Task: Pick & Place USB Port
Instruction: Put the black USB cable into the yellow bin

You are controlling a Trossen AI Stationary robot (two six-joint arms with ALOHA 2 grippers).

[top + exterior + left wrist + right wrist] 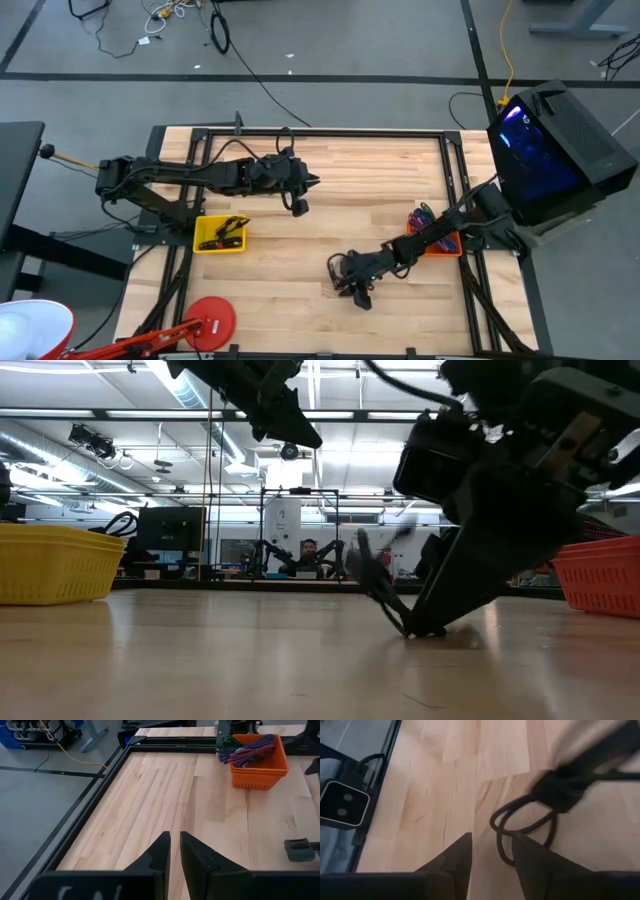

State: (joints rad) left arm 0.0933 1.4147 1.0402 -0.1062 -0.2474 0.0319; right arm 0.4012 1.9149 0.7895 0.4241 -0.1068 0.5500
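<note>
My right gripper (492, 851), fingers apart, straddles the black cable (530, 820) on the wooden surface (340, 190); my left gripper (174, 851), fingers nearly closed and empty, hovers. Orange basket (259, 764) holds coloured cables; yellow basket (220, 235) holds dark ones.
</note>
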